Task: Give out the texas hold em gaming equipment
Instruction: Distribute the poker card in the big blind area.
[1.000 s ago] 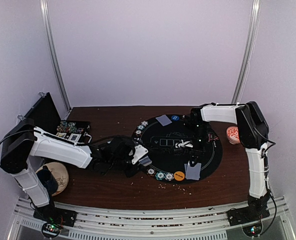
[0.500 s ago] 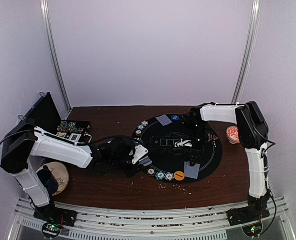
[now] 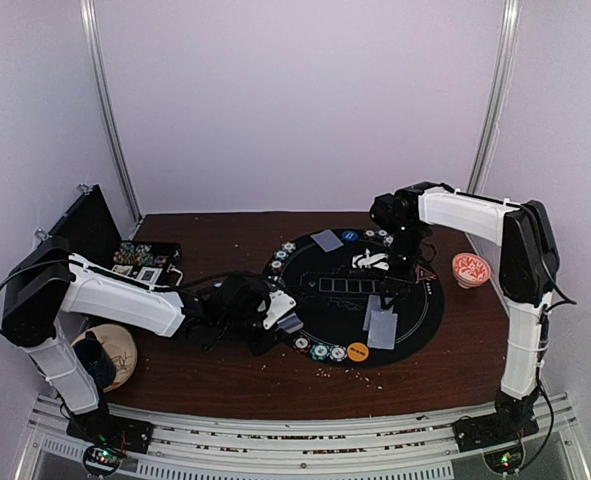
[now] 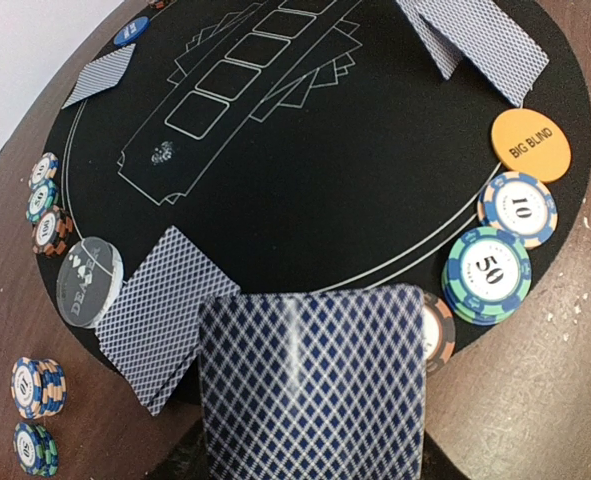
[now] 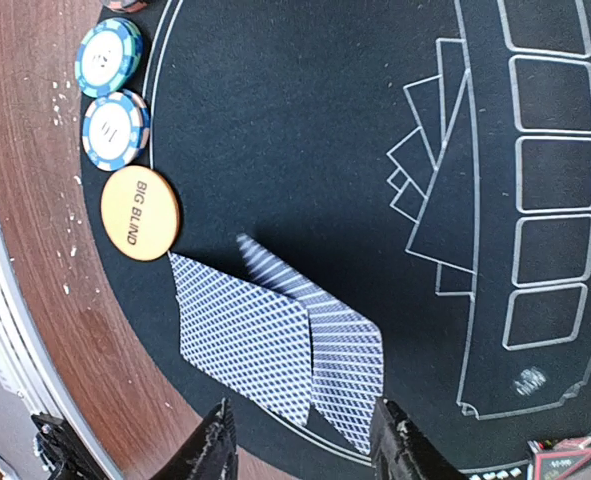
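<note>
My left gripper (image 3: 278,312) is shut on a deck of blue-backed cards (image 4: 310,385) at the near left rim of the black mat (image 3: 340,300); the deck hides its fingers. One card (image 4: 155,315) lies just left of the deck. My right gripper (image 5: 303,412) is open and empty, raised over two overlapping face-down cards (image 5: 275,340), which also show in the top view (image 3: 379,325). The orange Big Blind disc (image 5: 140,212) lies beside them. Striped chips (image 4: 490,275) line the near rim. Another card (image 3: 326,240) and a blue disc (image 3: 349,236) sit at the far side, a red triangle marker at the right side.
A red-and-white bowl (image 3: 467,268) stands right of the mat. An open chip case (image 3: 145,260) is at the back left. A wooden plate (image 3: 110,352) lies near the left arm's base. A clear dealer button (image 4: 88,280) and chip stacks (image 4: 37,388) lie left of the deck.
My right gripper has let go of a card at the mat's near right, lifted and drawn back toward the far side. Two cards now lie there. The left arm has not moved.
</note>
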Robot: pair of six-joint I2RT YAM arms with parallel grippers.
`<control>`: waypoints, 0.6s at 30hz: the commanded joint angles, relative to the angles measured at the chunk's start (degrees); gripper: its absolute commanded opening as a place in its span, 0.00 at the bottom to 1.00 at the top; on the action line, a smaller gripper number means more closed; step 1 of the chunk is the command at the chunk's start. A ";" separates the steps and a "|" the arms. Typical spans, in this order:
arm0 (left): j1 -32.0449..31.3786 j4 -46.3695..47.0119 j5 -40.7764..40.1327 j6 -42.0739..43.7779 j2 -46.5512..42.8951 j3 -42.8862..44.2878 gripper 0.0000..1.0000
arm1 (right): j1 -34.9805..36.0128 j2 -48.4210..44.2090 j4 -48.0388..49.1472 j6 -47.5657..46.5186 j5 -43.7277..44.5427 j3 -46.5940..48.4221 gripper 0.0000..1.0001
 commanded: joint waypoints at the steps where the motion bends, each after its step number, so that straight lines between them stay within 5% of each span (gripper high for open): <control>1: -0.32 2.59 0.34 0.42 0.21 2.05 0.17 | 0.03 -1.64 0.08 0.78 1.59 -0.74 0.47; 18: -0.28 2.68 0.22 0.42 -0.39 1.78 0.17 | -0.67 4.33 6.44 3.43 1.14 1.14 0.49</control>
